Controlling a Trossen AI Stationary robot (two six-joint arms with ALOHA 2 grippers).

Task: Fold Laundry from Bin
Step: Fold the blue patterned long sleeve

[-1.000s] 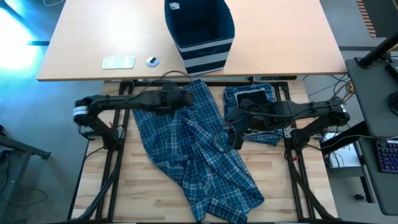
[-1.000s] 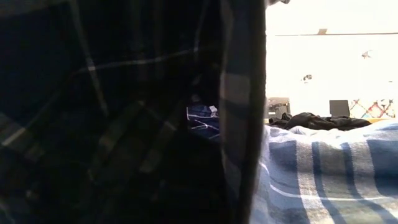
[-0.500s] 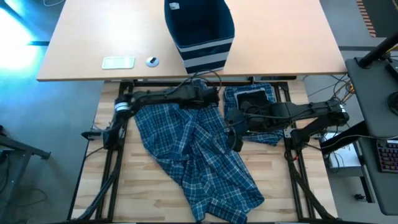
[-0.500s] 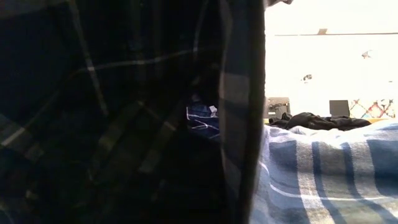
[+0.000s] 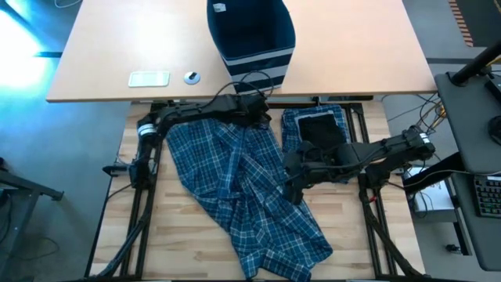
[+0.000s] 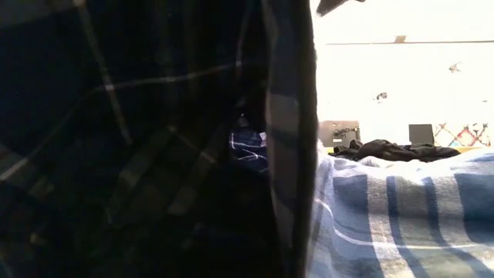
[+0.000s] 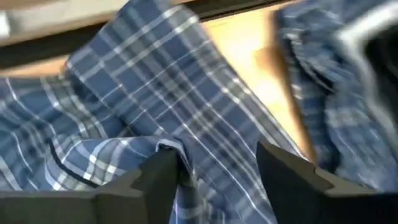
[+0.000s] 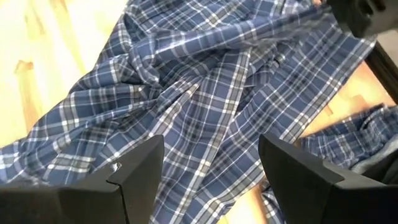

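plaid trousers (image 5: 246, 192) spread across wooden work table (image 5: 180, 235), waistband up at 12 o'clock, legs trailing down toward 5 o'clock near table's near edge. left gripper (image 5: 254, 110) at 12 o'clock end of trousers, over top edge of cloth; in left wrist view fingers (image 7: 158, 177) stand apart with a fold of plaid lying between them, can't tell if cloth is pinched. right gripper (image 5: 293, 186) at 3 o'clock side of trousers, over their right edge; right wrist view shows fingers (image 8: 140, 165) wide apart above plaid, nothing between them. second plaid piece (image 5: 313, 121) with small black piece (image 5: 317, 129) on it lies at 1 o'clock, just beside trousers, partly under right arm. navy bin (image 5: 250, 39) with pale stripes stands on the tan desk (image 5: 102, 47) beyond, 12 o'clock, close beyond top end of trousers. low view mostly blocked by dark plaid cloth (image 6: 139, 139)
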